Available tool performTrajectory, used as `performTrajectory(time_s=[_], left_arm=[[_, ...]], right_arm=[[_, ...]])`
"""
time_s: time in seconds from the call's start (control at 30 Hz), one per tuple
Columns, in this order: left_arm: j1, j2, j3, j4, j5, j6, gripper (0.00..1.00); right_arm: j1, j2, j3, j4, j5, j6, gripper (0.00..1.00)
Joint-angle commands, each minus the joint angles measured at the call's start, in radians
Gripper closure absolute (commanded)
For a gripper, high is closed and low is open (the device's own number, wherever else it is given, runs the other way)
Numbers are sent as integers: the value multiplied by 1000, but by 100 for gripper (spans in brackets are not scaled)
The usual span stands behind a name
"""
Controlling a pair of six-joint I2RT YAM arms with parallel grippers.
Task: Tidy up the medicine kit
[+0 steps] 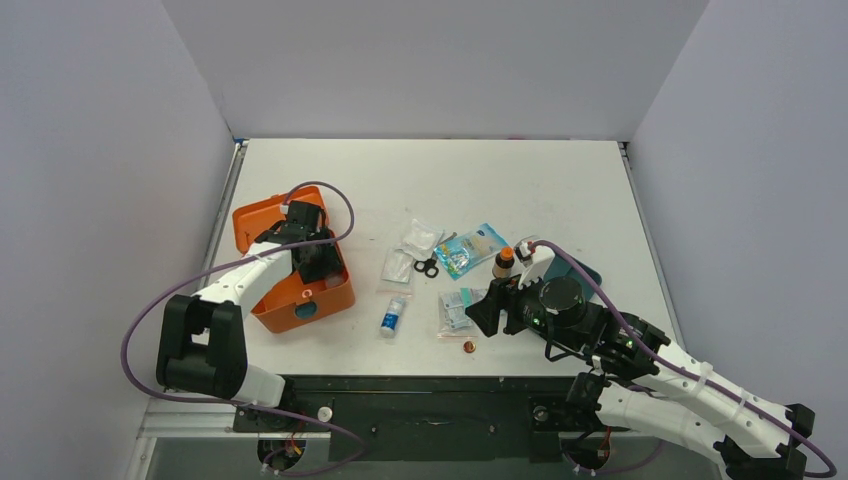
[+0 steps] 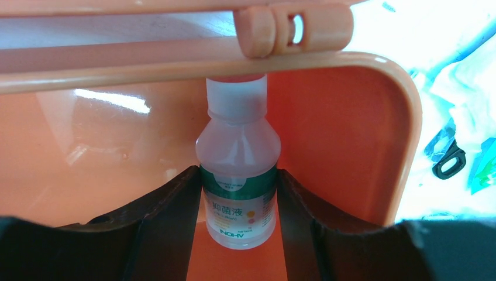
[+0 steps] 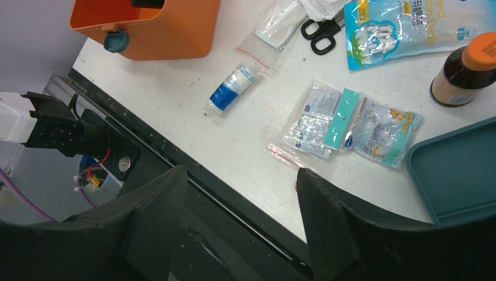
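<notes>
The medicine kit (image 1: 335, 296) is an orange box with its lid open, at the table's left. My left gripper (image 1: 315, 262) reaches down into it. In the left wrist view, the left gripper (image 2: 238, 196) is opening around a white bottle (image 2: 237, 152) with a green label, its cap pointing at the kit's lid edge, inside the orange wall (image 2: 339, 134). My right gripper (image 1: 490, 310) is open and empty above the table's front edge (image 3: 241, 175). The kit's front and teal latch show at the top left of the right wrist view (image 3: 169, 29).
Loose items lie mid-table: a blue-white tube in a bag (image 1: 392, 317), black scissors (image 1: 428, 266), clear bags (image 1: 415, 240), a swab packet (image 1: 470, 248), sachet packets (image 3: 351, 126) and a brown bottle with an orange cap (image 1: 503, 263). A teal tray (image 3: 462, 175) lies under the right arm.
</notes>
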Motion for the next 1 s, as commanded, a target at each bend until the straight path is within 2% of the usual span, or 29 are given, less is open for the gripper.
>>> performTrajectory(time_s=[0.0, 0.23, 0.5, 0.7, 0.97], left_arm=[[-1, -45, 32, 18, -6, 24, 53], [5, -78, 51, -9, 10, 45, 45], [5, -141, 96, -65, 24, 90, 44], [5, -193, 134, -132, 27, 140, 44], [-4, -281, 161, -210, 49, 220, 44]], right_arm=[[-6, 2, 14, 4, 17, 5, 35], [-6, 10, 27, -1, 28, 12, 35], [-6, 33, 78, -34, 71, 4, 35], [-6, 83, 136, -96, 169, 5, 35], [-22, 198, 220, -189, 383, -2, 34]])
